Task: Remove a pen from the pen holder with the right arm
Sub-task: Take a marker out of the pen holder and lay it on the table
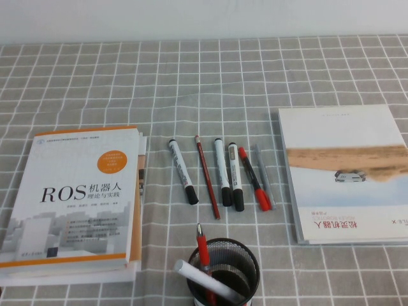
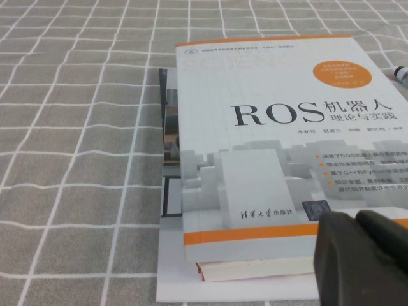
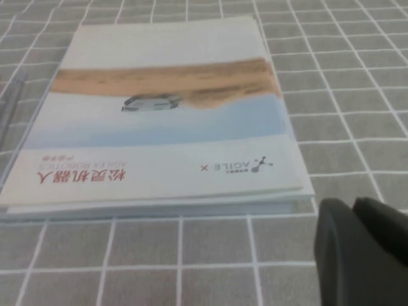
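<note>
A black mesh pen holder point(image 1: 252, 256) stands at the table's near edge, in the middle. In it lean a red pen point(image 1: 203, 247) and a white marker point(image 1: 205, 279). Neither gripper shows in the high view. In the right wrist view my right gripper point(image 3: 354, 207) hangs shut and empty over the checked cloth, just off the near corner of a pale booklet point(image 3: 166, 115). My left gripper point(image 2: 354, 220) is shut with nothing in it, above the near corner of the ROS book point(image 2: 280, 140).
Several pens lie in a row mid-table: a white marker point(image 1: 183, 171), a red pencil point(image 1: 207, 177), two more markers point(image 1: 229, 175), a red pen point(image 1: 254, 178), a grey pen point(image 1: 264, 176). The ROS book point(image 1: 76, 197) lies left, the booklet point(image 1: 347, 172) right.
</note>
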Controlling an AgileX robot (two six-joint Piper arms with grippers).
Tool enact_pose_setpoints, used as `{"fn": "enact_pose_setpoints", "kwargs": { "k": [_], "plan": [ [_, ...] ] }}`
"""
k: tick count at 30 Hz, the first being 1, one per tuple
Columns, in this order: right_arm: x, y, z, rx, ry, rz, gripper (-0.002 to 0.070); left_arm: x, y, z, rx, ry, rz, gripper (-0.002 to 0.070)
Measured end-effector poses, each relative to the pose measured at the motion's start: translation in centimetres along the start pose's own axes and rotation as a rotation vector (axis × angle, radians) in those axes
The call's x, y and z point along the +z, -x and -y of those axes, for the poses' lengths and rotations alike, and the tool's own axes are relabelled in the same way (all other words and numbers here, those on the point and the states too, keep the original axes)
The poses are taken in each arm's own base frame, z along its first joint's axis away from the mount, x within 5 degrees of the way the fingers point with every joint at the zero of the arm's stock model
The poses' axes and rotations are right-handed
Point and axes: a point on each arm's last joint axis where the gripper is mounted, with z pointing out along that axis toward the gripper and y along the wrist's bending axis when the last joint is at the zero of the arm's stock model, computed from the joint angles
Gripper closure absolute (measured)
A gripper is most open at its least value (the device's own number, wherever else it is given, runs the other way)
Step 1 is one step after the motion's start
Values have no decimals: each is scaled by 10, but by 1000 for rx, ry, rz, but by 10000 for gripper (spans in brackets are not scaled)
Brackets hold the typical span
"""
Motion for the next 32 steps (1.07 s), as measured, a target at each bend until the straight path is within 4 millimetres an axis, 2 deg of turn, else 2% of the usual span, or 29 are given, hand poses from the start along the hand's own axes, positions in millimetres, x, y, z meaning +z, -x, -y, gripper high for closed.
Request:
{"fn": "enact_pose_setpoints", "kwargs": {
  "k": [32],
  "plan": [
    [0,-1,-2,6,25,-16,688,0,0,0,0,0,0,678]
  ]
}}
